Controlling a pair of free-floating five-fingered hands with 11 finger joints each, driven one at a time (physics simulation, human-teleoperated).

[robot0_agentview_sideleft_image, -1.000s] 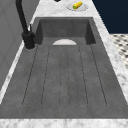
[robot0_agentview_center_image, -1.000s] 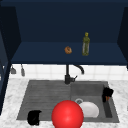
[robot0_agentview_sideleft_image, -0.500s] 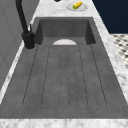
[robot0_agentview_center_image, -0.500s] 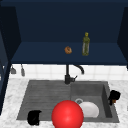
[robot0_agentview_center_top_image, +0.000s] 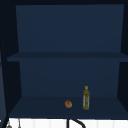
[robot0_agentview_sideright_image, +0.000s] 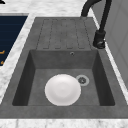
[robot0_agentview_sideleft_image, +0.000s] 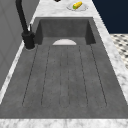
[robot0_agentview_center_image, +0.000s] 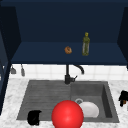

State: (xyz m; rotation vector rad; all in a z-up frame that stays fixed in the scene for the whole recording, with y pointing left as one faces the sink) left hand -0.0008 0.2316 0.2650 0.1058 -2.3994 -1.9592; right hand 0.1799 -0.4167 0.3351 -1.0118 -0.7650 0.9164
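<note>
Left hand: hovering at the sink's front left corner, over the ribbed draining board, touching nothing.
Left hand's grip: showing as a dark lump; I cannot tell wide from narrow.
Right hand: hanging over the marble counter just past the sink's right rim, with a small orange-brown thing showing at its fingers; its grip is likewise not telling.
Red ball: sitting at the left hand's 3 o'clock, near it but apart, with a strip of grey sink showing between them.
White plate: lying flat in the basin, at the ball's 3 o'clock, its left edge going behind the ball.
Step in hand: by my judgement an approach, with no contact being made yet.
What a next move calls for: travelling toward 3 o'clock and spreading wide, since the ball is looking far broader than the hand.
Faucet: standing at the ball's 12 o'clock, on the back rim.
Shelf: carrying a bottle.
Small dish: lying on the counter beyond the basin, bearing something yellow.
</note>
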